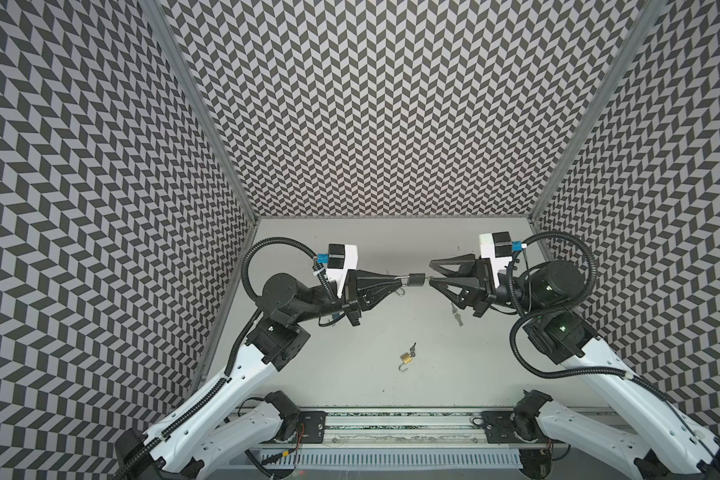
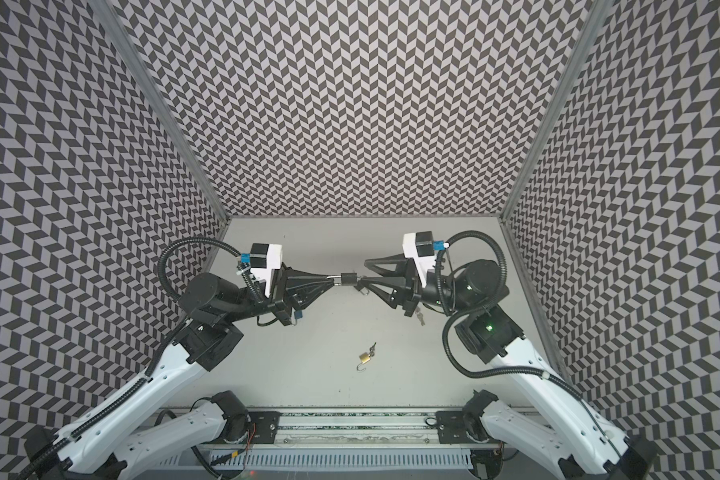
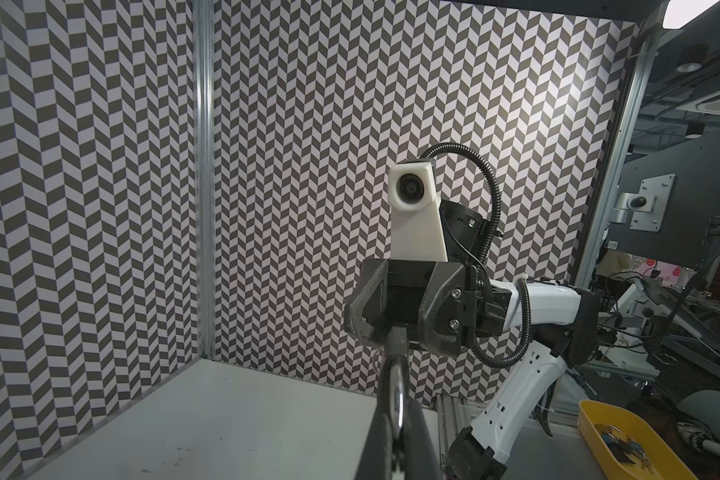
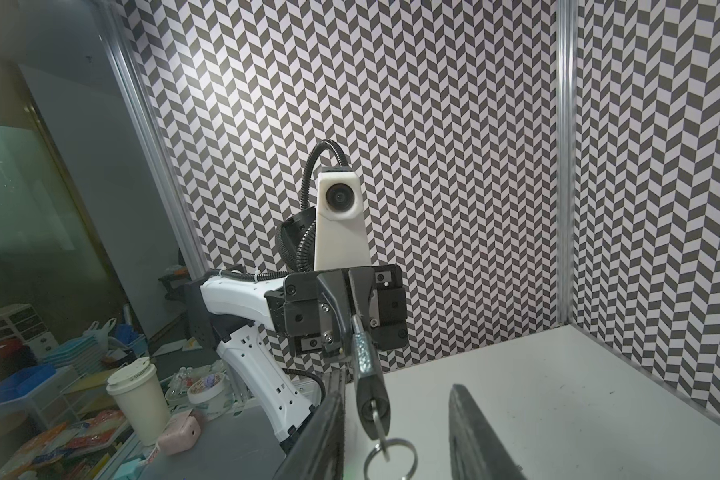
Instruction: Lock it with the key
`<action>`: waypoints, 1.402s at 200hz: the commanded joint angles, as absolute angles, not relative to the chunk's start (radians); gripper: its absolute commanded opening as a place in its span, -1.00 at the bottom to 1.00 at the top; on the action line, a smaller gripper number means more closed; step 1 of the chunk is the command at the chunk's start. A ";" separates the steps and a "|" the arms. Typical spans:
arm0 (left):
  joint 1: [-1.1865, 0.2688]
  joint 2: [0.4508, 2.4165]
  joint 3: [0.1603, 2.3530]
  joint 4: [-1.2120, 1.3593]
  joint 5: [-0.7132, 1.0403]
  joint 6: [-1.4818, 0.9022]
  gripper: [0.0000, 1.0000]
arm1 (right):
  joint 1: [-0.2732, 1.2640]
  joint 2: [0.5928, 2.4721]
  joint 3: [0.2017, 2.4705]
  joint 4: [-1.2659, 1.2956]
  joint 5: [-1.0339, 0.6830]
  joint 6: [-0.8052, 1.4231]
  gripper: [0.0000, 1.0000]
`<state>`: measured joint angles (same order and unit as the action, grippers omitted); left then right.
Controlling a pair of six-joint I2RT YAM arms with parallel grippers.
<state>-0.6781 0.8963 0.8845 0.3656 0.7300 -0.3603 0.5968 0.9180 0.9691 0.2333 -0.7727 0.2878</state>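
Observation:
A dark padlock (image 1: 415, 279) (image 2: 347, 278) hangs in mid-air between the two arms in both top views. My left gripper (image 1: 402, 279) (image 2: 333, 279) is shut on its shiny shackle (image 3: 399, 395), which sits pinched between the fingers in the left wrist view. The key (image 4: 376, 411) is in the keyhole at the end of the padlock body (image 4: 368, 370), with a ring (image 4: 389, 457) dangling from it. My right gripper (image 1: 431, 273) (image 4: 395, 434) is open, one finger on each side of the key and neither touching it.
A brass padlock (image 1: 407, 358) (image 2: 364, 356) with an open shackle and its own key lies on the table in front. Loose keys (image 1: 457, 318) (image 2: 420, 318) lie under the right arm. Patterned walls close in the left, back and right sides.

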 commanded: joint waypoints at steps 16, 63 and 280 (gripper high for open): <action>-0.672 0.879 0.896 0.406 0.731 -0.373 -1.00 | 0.589 0.903 0.961 0.253 -0.781 0.282 -0.37; -0.670 0.882 0.894 0.411 0.736 -0.376 -1.00 | 0.589 0.926 0.966 0.255 -0.835 0.294 -0.36; -0.730 0.967 0.920 0.378 0.793 -0.339 -1.00 | 0.664 1.030 1.062 0.129 -0.922 0.206 -1.00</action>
<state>-0.6735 0.9123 0.8856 0.3676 0.7547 -0.3592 0.5930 0.9672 1.0191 0.1513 -0.8902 0.2413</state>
